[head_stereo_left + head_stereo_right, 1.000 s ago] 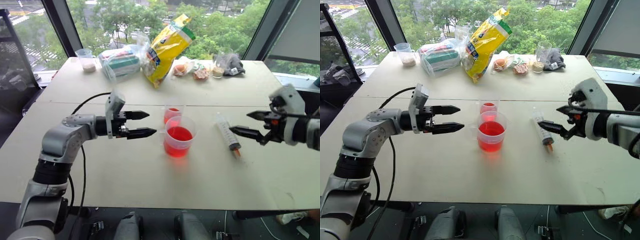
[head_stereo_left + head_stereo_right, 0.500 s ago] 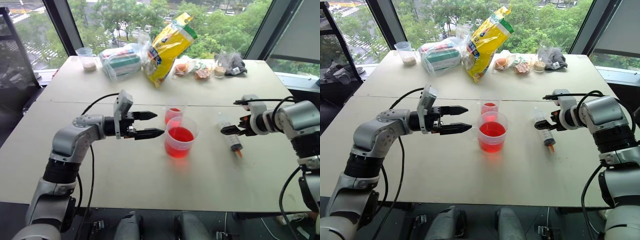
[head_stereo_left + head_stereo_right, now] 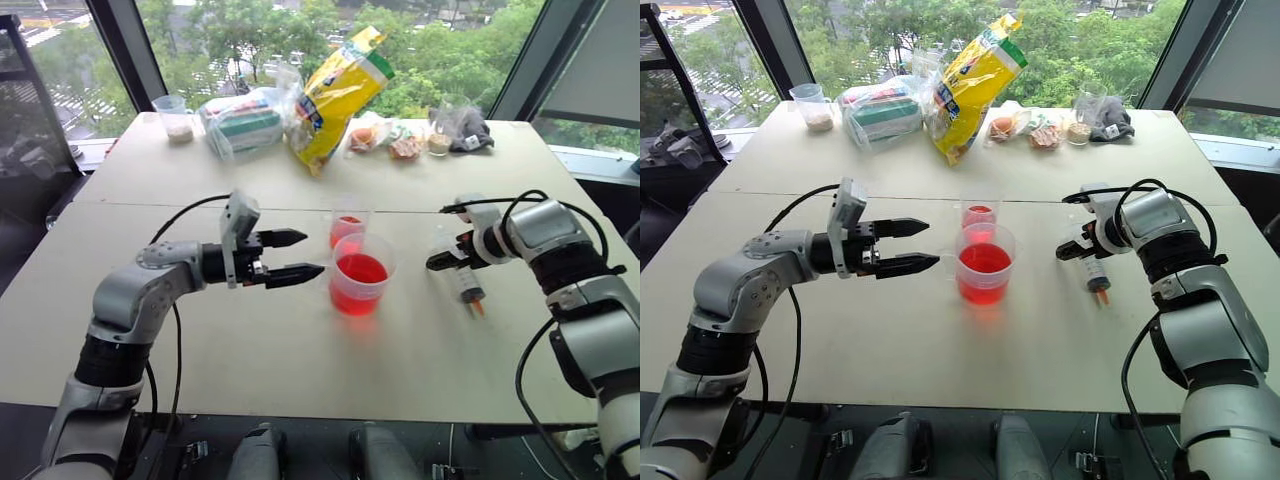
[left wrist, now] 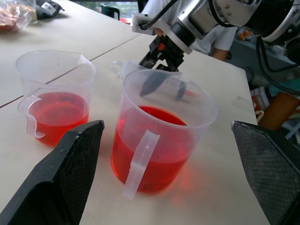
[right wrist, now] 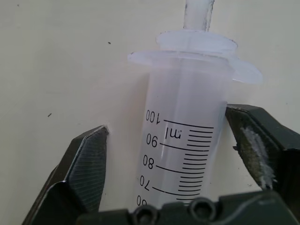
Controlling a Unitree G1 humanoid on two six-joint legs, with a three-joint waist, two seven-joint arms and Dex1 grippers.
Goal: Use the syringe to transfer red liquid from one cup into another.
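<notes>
Clear plastic syringe (image 5: 187, 140) lies on the counter (image 3: 250, 350) right of the big cup (image 3: 360, 285), right hand (image 3: 1077, 248) astride it with a gap at the left finger only; left hand (image 3: 300, 255) waits, fingers apart. Nothing drawn yet.

In the right wrist view the syringe (image 5: 187, 140) is cut off by the bottom edge below its seventy mark and its plunger rod by the top edge. In the left wrist view part of the barrel is seen only through the large cup (image 4: 164, 131). At upper centre, the far snack packets (image 3: 390, 140) are too small to identify
</notes>
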